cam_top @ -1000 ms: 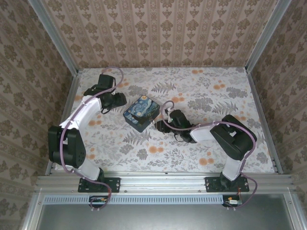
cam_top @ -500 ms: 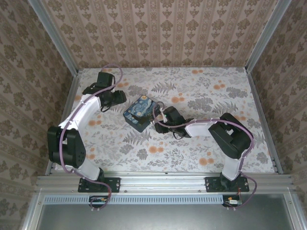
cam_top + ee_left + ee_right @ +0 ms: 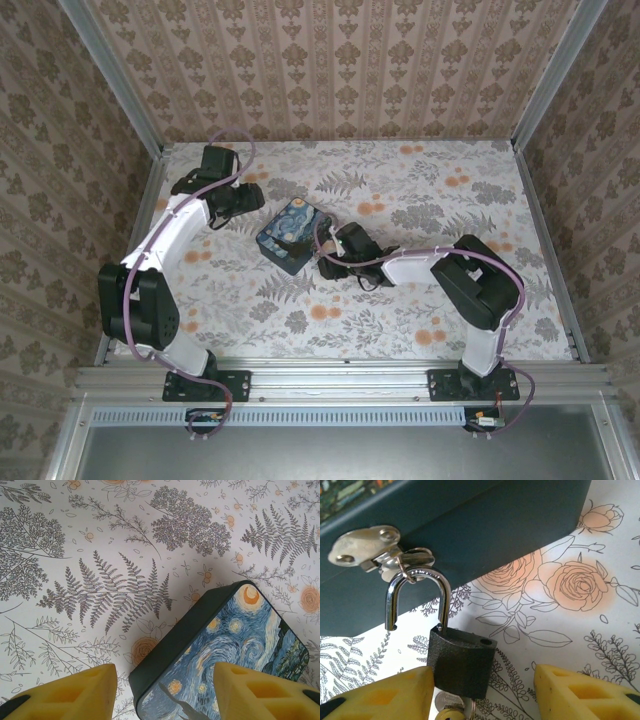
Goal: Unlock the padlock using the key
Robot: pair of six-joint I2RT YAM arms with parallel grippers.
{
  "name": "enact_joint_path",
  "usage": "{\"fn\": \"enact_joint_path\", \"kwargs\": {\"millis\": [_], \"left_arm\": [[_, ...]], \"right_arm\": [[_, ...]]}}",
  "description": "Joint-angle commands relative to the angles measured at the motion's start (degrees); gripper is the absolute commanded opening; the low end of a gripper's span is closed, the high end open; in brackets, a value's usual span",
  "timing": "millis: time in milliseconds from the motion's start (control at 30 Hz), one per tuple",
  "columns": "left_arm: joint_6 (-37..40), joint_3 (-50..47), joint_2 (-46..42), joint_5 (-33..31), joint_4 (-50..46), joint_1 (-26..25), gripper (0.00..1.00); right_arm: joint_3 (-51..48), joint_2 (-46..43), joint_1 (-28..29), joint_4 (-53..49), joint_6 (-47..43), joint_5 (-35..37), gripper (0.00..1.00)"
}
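Padlock: the padlock [image 3: 462,667] hangs by its shackle [image 3: 445,597] from the silvery hasp [image 3: 362,547] on the dark side wall of the tin [image 3: 225,650], just above the tabletop [image 3: 100,555].
Shackle: one leg sits in the black body; the other leg's end hangs free, clear of the body, so the lock stands open.
Key: a small silvery piece of the key [image 3: 446,702] shows under the body at the lower edge of the right wrist view.
Right claw: the right claw [image 3: 484,672] is spread wide and grips nothing. Its left yellow finger [image 3: 385,695] is right against the padlock's body; the other finger is well apart from it.
Left claw: the left claw [image 3: 163,672] is wide too, holding nothing, at the far-left corner of the tin.
Tin: blue-and-yellow swirl lid up, lying flat mid-tabletop, between the two claws.
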Motion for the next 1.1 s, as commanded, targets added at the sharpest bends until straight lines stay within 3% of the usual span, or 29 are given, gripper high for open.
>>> {"fn": "enact_joint_path", "kwargs": {"millis": [0,500,1067], "left_arm": [[0.4,0.6,0.6,0.4,0.6,0.3,0.54],[-0.1,-0.6,-2.7,1.6,-0.7,0.8,0.54],[-0.4,-0.6,-2.9,2.2,-0.6,0.9,0.54]], "right_arm": [[1.0,-3.0,1.0,-3.0,1.4,2.5,0.56],[4.4,1.0,1.8,-5.5,3.2,7.5,0.58],[6.4,3.2,2.3,-6.8,4.4,6.9,0.58]]}}
